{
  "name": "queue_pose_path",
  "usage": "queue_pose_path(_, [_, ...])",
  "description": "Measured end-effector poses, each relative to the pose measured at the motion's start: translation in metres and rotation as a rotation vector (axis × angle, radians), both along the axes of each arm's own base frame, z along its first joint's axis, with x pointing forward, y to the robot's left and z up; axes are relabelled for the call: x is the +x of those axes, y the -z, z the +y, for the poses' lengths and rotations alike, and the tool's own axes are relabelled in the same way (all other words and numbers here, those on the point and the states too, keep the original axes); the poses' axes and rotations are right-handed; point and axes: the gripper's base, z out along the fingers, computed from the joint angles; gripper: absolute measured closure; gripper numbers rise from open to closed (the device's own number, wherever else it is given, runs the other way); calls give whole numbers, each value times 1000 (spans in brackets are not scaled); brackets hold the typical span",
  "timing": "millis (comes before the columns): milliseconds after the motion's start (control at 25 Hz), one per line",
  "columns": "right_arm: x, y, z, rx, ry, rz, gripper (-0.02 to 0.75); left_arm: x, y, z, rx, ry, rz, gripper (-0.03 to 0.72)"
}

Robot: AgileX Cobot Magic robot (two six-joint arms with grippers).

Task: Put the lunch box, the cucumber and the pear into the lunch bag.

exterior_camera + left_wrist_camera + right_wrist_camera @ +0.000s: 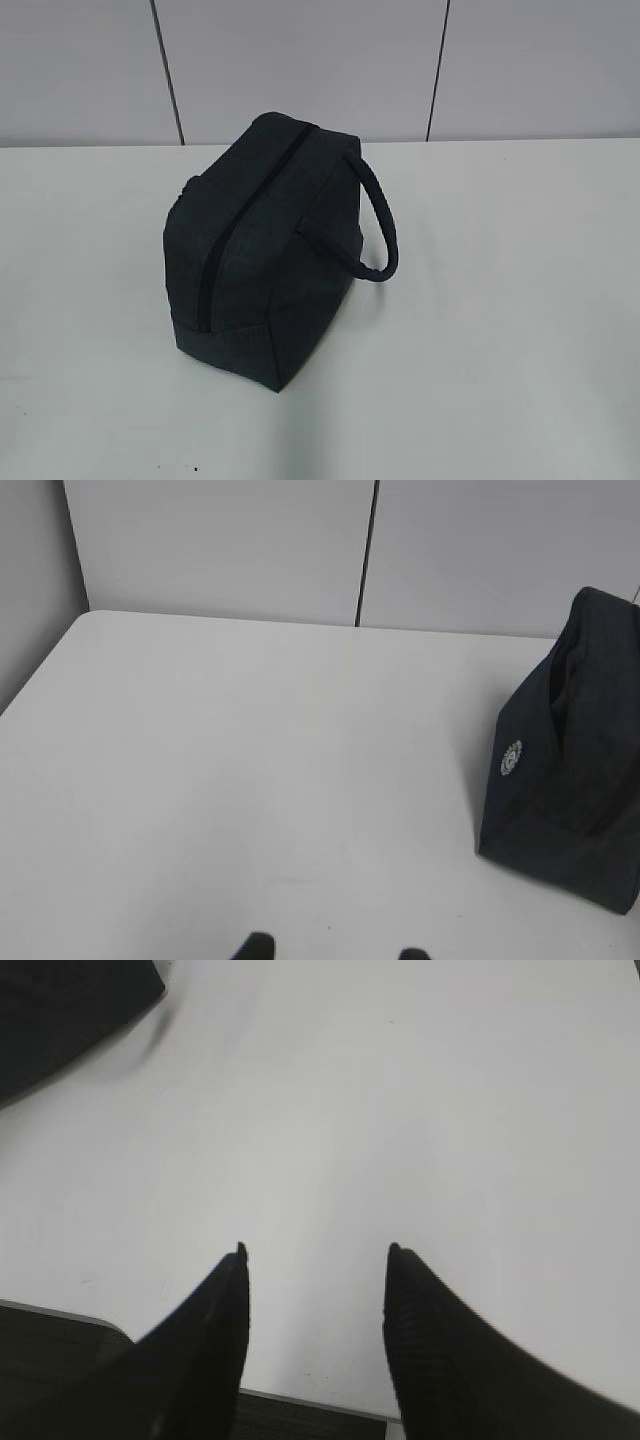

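The dark navy lunch bag (265,245) stands on the white table with its long zipper (240,225) shut along the top and one strap handle (380,215) looping out to the right. Its end panel with a small round white logo shows at the right of the left wrist view (565,760), and a corner of it fills the top left of the right wrist view (65,1010). My left gripper (335,952) is open over bare table, well left of the bag. My right gripper (315,1255) is open and empty near the table's front edge. The lunch box, cucumber and pear are out of view.
A pale panelled wall (300,60) with dark seams rises behind the table. The table's front edge (300,1400) runs just below my right fingers. Neither arm appears in the exterior view.
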Motion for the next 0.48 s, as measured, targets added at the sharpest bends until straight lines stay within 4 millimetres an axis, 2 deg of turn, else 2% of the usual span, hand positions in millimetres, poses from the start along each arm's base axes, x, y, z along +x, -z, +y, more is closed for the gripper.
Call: queue_pose_path(480, [0, 0, -2, -15, 11, 0, 385, 0, 0, -3, 40, 55, -5, 445])
